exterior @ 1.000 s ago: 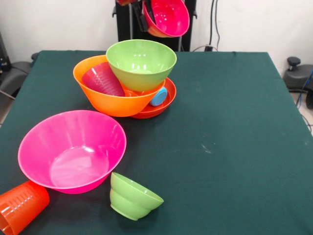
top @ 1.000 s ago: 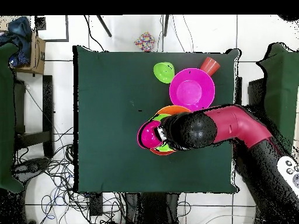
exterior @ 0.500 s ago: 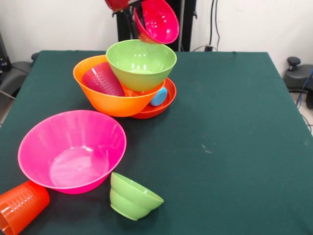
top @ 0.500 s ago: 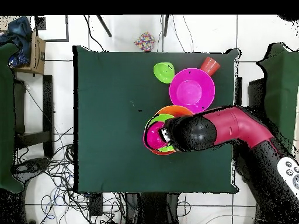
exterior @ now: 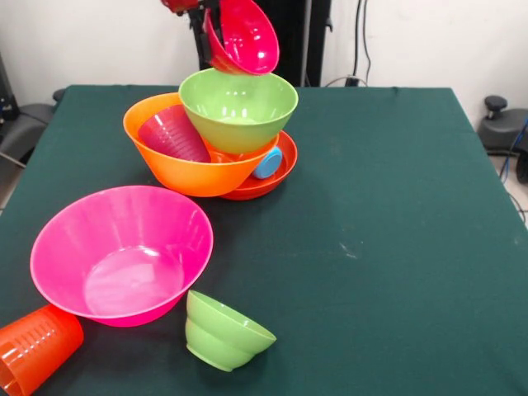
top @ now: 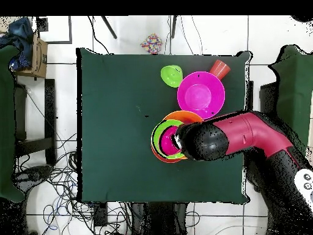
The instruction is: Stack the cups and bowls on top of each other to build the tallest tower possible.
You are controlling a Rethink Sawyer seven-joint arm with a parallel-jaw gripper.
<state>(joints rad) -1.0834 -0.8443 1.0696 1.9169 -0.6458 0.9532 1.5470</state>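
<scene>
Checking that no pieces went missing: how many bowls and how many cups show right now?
Bowls: 6 - large pink, large orange, shallow red-orange, medium green, small green, crimson held above the pile.
Cups: 3 - purple, blue, orange.
Total: 9; no fourth cup is visible.

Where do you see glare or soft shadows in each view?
Front view: pale glare inside the large pink bowl and on the medium green bowl; soft shadow under the small green bowl. Overhead view: flat light, with the arm hiding part of the tower.
</scene>
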